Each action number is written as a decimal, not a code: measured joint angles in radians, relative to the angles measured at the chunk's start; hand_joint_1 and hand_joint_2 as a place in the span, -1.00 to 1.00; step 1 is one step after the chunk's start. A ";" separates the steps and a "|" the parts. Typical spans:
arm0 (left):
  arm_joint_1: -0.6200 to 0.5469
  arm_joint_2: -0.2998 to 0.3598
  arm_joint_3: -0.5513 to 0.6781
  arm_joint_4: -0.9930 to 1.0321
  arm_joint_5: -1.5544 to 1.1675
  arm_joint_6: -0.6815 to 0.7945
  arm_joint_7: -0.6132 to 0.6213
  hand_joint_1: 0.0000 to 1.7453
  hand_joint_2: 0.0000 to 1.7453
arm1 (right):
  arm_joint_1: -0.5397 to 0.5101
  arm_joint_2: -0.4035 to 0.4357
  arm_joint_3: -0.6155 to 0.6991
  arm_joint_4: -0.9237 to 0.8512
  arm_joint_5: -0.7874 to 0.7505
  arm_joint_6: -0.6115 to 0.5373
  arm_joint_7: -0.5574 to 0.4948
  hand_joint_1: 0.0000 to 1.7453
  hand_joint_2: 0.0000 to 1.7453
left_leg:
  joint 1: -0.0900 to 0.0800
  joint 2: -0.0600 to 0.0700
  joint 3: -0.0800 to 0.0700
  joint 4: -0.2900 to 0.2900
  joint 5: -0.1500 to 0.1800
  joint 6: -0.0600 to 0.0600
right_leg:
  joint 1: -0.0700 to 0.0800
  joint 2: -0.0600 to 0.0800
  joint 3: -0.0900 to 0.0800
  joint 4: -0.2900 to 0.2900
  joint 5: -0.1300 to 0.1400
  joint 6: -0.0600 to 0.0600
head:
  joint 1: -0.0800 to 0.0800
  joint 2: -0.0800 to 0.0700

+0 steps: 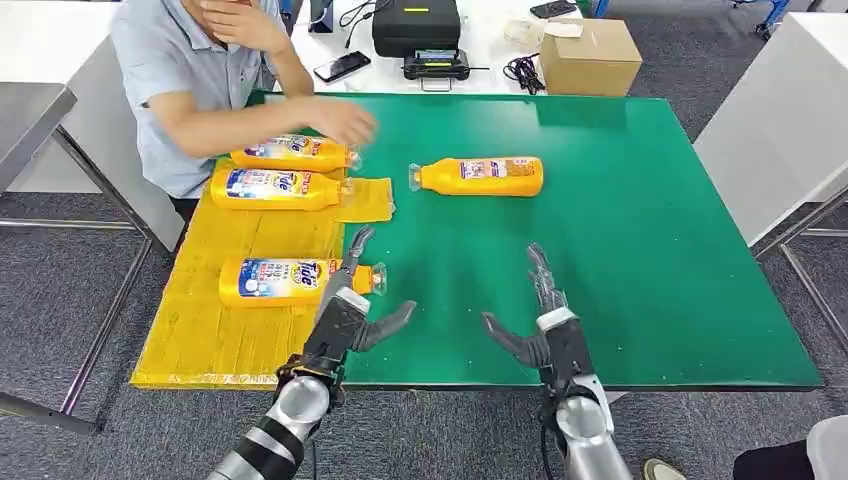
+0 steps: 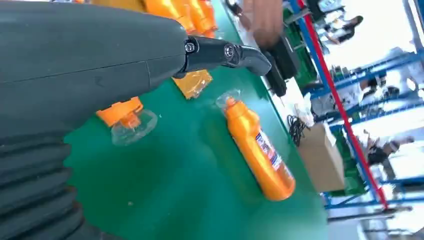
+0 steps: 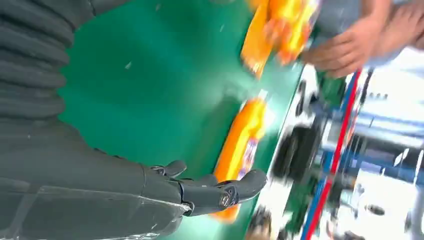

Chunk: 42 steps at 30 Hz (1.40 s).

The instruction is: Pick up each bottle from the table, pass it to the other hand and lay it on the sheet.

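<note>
Lone bottle (image 1: 482, 176) lies crosswise on the table (image 1: 640, 250) — cap seemingly leftward.

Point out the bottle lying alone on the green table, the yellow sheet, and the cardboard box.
lone bottle (image 1: 482, 176), head view, middle of its body
yellow sheet (image 1: 200, 335), head view, bare part near the front
cardboard box (image 1: 590, 58), head view, front face

Green desk (image 1: 640, 260), yellow sheet (image 1: 215, 330) spread over its left edge, three orange bottles laid on the sheet, a fourth bottle (image 1: 480, 176) laid directly on the green.
</note>
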 measured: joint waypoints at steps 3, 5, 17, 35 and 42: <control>0.033 -0.001 -0.023 -0.024 0.090 -0.031 -0.005 -1.00 1.00 | 0.042 0.009 0.009 -0.047 0.104 -0.132 0.012 -1.00 1.00 | 0.000 0.000 0.000 0.000 0.000 0.000 | 0.000 0.000 0.000 0.000 0.000 0.000 | 0.000 0.000; 0.053 -0.001 -0.039 -0.033 0.164 -0.061 -0.004 -1.00 1.00 | 0.061 0.019 0.017 -0.072 0.127 -0.218 0.038 -1.00 1.00 | 0.000 0.000 0.000 0.000 0.000 0.000 | 0.000 0.000 0.000 0.000 0.000 0.000 | 0.000 0.000; 0.100 -0.002 -0.091 -0.080 0.229 -0.047 -0.058 -1.00 1.00 | 0.090 -0.027 0.074 -0.119 0.381 -0.389 0.102 -1.00 1.00 | 0.000 0.000 0.000 0.000 0.000 0.000 | 0.000 0.000 0.000 0.000 0.000 0.000 | 0.000 0.000; 0.112 0.013 -0.127 -0.142 0.149 -0.086 -0.056 -1.00 1.00 | 0.043 -0.149 0.082 -0.081 0.578 -0.442 0.185 -1.00 1.00 | 0.000 0.000 0.000 0.000 0.000 0.000 | 0.000 0.000 0.000 0.000 0.000 0.000 | 0.000 0.000; 0.122 0.034 -0.140 -0.190 0.066 -0.109 -0.011 -1.00 1.00 | -0.053 -0.220 0.083 0.053 0.704 -0.360 0.263 -1.00 1.00 | -0.001 0.000 0.000 0.000 0.000 0.000 | 0.000 0.000 0.000 0.000 0.000 0.000 | 0.000 0.000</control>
